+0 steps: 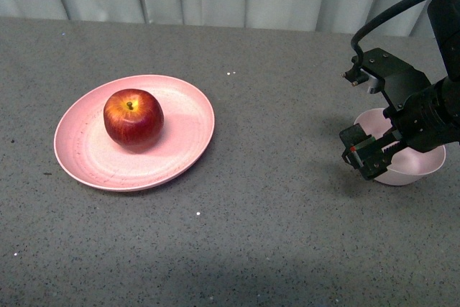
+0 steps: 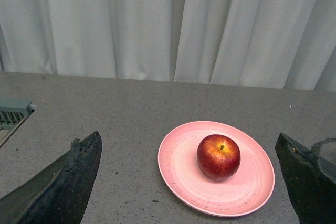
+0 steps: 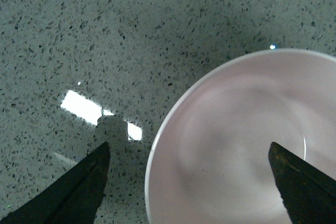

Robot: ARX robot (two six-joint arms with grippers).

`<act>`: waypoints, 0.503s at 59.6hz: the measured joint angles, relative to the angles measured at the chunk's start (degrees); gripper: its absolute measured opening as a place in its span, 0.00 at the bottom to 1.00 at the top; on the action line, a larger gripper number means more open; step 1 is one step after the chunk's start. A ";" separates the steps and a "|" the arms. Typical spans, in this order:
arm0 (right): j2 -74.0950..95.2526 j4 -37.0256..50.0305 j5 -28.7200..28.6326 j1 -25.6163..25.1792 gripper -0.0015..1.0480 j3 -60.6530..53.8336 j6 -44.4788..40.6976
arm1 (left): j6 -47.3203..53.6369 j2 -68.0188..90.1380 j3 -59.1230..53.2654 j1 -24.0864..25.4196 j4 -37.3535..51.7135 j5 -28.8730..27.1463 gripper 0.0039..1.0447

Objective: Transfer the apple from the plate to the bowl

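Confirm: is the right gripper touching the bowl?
Cannot tell. In the front view the right gripper overlaps the bowl at its left rim; the right wrist view shows open fingers straddling that rim, height unclear.

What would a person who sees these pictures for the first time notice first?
The glossy dark-red apple stands out most, sitting near the middle of the wide pink plate on the left side of the grey table. On the right side, the black right gripper hangs over the left edge of the small, empty pink bowl, with its jaws open.
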 joint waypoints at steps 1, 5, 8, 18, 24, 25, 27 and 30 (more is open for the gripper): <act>0.02 -0.02 0.00 0.04 0.65 0.09 0.00 | 0.02 0.00 0.00 0.00 0.00 0.00 0.94; 0.11 -0.17 0.02 0.15 0.55 0.24 0.00 | 0.00 0.00 0.00 0.00 0.00 0.00 0.94; 0.11 -0.26 0.07 0.20 0.49 0.31 0.02 | 0.02 0.00 0.00 0.00 0.00 0.00 0.94; 0.42 -0.33 0.26 0.20 0.26 0.31 0.13 | 0.02 0.00 0.00 0.00 0.00 0.00 0.94; 0.52 -0.37 0.31 0.24 0.13 0.31 0.15 | 0.00 0.00 0.00 0.00 0.00 0.00 0.94; 0.52 -0.39 0.44 0.24 0.10 0.31 0.15 | 0.02 0.00 0.00 0.00 0.00 0.00 0.94; 0.52 -0.44 0.72 0.26 0.06 0.31 0.22 | 0.02 0.00 0.00 0.00 0.00 0.00 0.94; 0.48 -0.52 1.31 0.31 0.01 0.31 0.00 | 0.02 0.00 0.00 0.00 0.00 0.00 0.94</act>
